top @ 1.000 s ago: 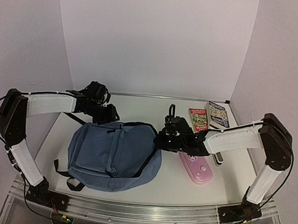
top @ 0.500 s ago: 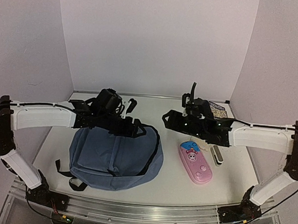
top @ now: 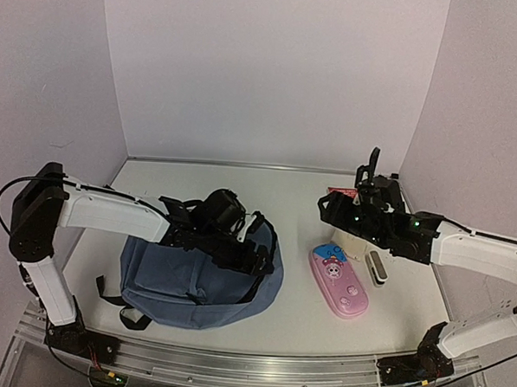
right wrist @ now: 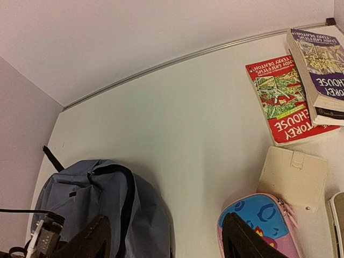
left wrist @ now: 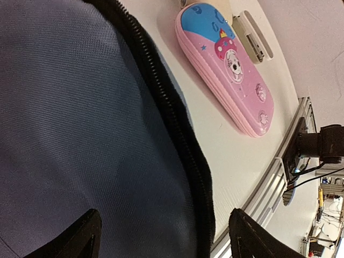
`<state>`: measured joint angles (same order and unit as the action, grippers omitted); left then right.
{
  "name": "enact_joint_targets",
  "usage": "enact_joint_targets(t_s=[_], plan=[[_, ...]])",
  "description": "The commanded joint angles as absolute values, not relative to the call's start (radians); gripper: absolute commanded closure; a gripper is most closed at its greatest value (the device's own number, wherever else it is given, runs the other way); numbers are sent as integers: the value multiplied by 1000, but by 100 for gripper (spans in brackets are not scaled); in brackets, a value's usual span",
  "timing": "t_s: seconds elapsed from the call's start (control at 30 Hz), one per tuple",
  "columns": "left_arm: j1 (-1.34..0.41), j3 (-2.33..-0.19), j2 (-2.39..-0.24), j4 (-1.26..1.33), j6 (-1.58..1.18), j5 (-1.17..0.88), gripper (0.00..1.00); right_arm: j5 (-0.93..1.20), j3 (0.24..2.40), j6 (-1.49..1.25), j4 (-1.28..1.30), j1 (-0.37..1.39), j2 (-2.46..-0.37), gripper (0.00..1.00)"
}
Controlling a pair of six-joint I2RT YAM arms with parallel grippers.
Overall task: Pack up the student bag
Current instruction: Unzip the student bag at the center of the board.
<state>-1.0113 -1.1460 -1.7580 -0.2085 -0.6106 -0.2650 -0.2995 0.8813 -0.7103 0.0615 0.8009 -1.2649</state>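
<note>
Top external: student bag (top: 171, 280) lies near front rail (top: 250, 358).

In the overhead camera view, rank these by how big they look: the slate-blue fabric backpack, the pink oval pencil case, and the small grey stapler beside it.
Largest to smallest:
1. slate-blue fabric backpack, by far the largest
2. pink oval pencil case
3. small grey stapler, clearly the smallest

All three lie on the same tabletop, so nearness hardly skews this.
</note>
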Motion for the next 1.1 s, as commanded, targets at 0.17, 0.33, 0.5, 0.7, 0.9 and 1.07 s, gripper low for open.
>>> enact_joint_targets(t_s=[0.17, 0.33, 0.5, 0.7, 0.9, 1.07], plan=[[-1021, -1268, -1809, -328, -627, -180, 24, -327, 869, -738, 66, 799, -1240, 29], [-1021, -1244, -1783, -348, -642, -125, 33, -325, 865, -741, 66, 799, -1242, 29], [-1021, -1227, -1760, -351, -658, -100, 34, -325, 867, -738, 66, 799, -1250, 29], [-1020, -1202, -1722, -365, -666, -52, 34, -317, 862, -746, 66, 799, -1265, 29], [-1020, -1181, -1712, -369, -677, -42, 41, -299, 867, -746, 66, 799, -1267, 29], [-1020, -1180, -1727, -347, -695, -57, 65, -231, 881, -741, 65, 799, -1316, 28]])
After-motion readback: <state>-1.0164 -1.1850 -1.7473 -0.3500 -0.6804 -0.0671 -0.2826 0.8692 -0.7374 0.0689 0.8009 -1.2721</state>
